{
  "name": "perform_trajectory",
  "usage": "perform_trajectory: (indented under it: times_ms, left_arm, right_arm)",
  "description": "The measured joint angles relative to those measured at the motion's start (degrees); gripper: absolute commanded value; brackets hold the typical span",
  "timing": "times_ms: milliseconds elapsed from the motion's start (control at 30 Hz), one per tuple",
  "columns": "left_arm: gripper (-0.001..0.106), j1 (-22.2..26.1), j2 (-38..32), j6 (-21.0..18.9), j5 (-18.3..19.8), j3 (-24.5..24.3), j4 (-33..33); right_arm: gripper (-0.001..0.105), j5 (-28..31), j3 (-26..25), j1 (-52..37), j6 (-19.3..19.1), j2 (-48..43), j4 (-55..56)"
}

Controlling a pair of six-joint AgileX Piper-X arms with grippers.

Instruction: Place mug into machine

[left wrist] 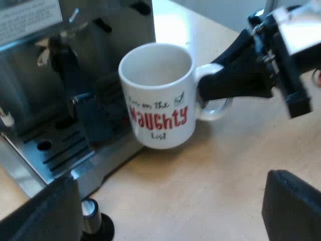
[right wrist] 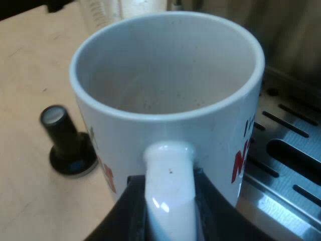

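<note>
1. Your right gripper (right wrist: 170, 211) is clamped on the mug's handle (right wrist: 168, 170), one black finger on each side of it. From the left wrist view you see the same gripper (left wrist: 235, 75) closed on the handle (left wrist: 213, 113).
2. The white mug (left wrist: 160, 95) stands upright, with its long axis close to vertical and its open mouth facing up. You can see nothing inside the mug (right wrist: 165, 75).
3. The handle points away from the espresso machine (left wrist: 100, 30), toward your right arm. The red and black lettering on the mug's wall faces your left wrist camera.
4. The mug sits just beside the edge of the slotted metal drip tray (left wrist: 55, 150) at the machine's front, and looks held slightly clear of the worktop (left wrist: 200, 191). The tray (right wrist: 286, 150) lies close alongside the mug.
5. Your left gripper (left wrist: 170, 211) has its fingers wide apart over the worktop, with nothing between them.
6. A tamper (right wrist: 65, 140) with a black knob stands upright on the worktop near the machine's base and well clear of the mug.
</note>
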Motion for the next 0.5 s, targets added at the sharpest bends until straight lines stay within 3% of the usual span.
perform_trajectory:
  times_ms: [500]
  left_arm:
    - [0.079,0.0,0.0,0.0,0.0,0.0,-1.5]
  right_arm:
    - [0.0,3.6,-0.1,0.0,1.0,10.1,-13.6]
